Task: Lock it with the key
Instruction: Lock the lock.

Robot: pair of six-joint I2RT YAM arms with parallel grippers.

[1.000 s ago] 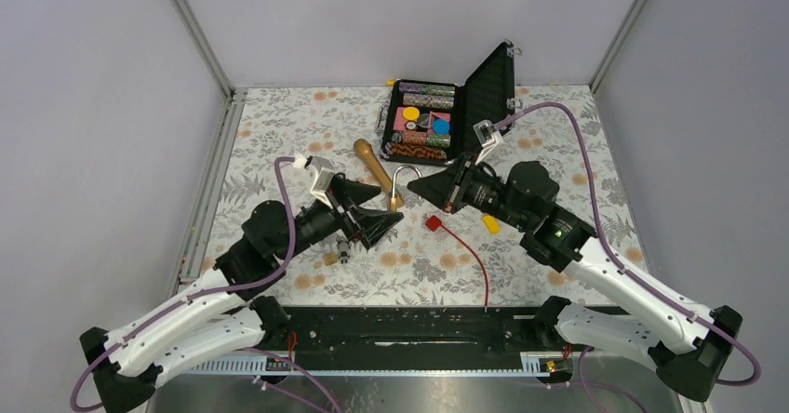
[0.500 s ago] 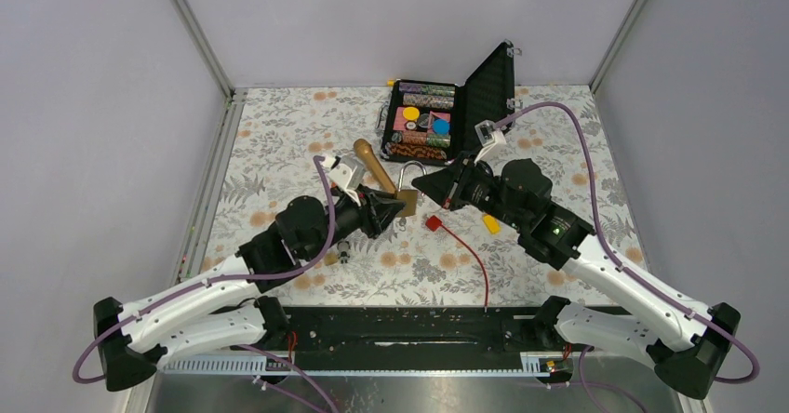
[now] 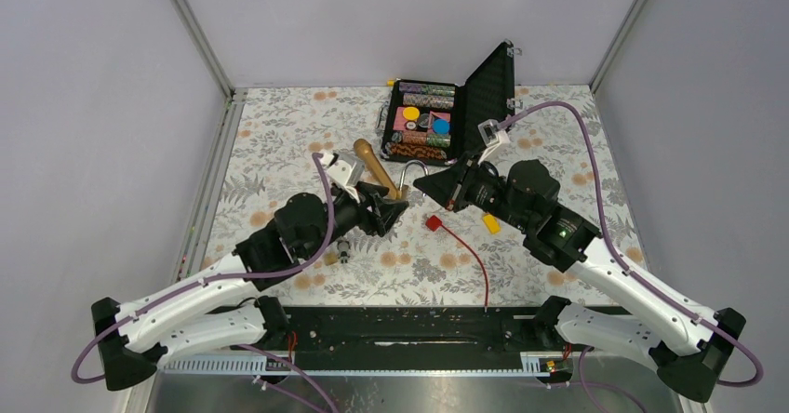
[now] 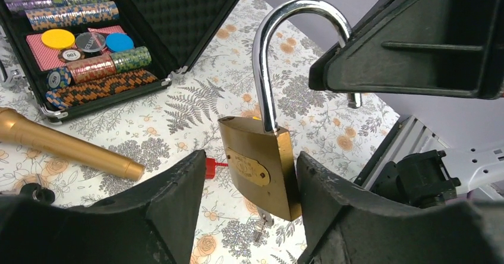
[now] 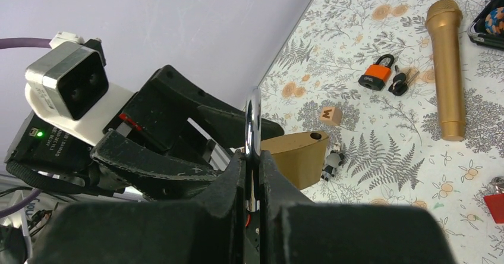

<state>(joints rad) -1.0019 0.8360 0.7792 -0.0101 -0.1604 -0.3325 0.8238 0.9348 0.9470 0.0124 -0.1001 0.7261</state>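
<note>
Left gripper (image 4: 251, 160) around padlock (image 4: 261, 178); microphone (image 4: 65, 148) beside.

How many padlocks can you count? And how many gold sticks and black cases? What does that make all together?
Padlocks: 2 (big brass padlock, small orange padlock)
Sticks: 1 (gold metal cylinder)
Cases: 1 (open black case of poker chips)
Total: 4
</note>
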